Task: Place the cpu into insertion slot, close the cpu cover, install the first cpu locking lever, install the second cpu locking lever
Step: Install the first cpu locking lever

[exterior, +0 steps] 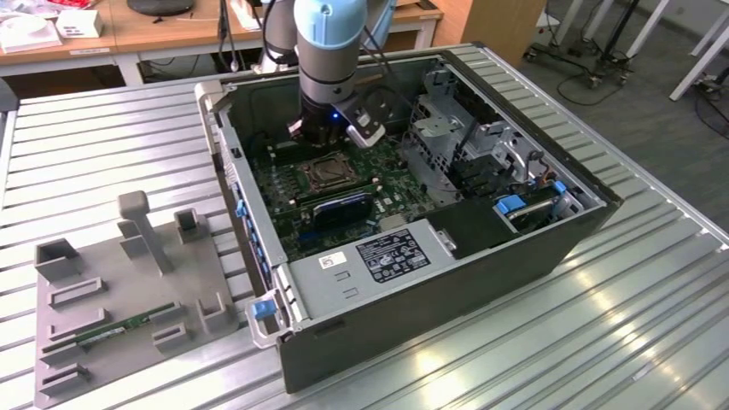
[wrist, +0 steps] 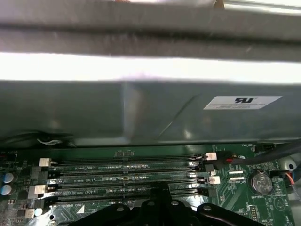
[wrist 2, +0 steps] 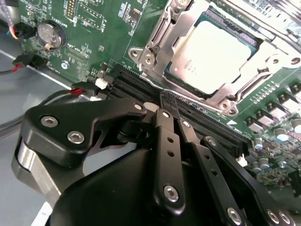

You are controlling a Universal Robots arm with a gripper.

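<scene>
Two of the four steps look done to me: in the second wrist view the cpu lies flat inside the insertion slot, and the cpu cover is folded down over the slot, its silvery frame ringing the chip's metal top. The two locking levers are what I judge to be left. I can make out thin metal along the slot's edges, but I cannot tell from here whether either lever is latched. The gripper hangs just beside the slot, above the dark memory slots that run along one side of it. It is not touching the cover. Its jaws are pressed together with nothing between them, as far as I can see. In the exterior view the arm reaches down into the open computer case, with the gripper just beyond the slot. The first wrist view looks away from the slot, across the memory slots toward the case's inner wall.
</scene>
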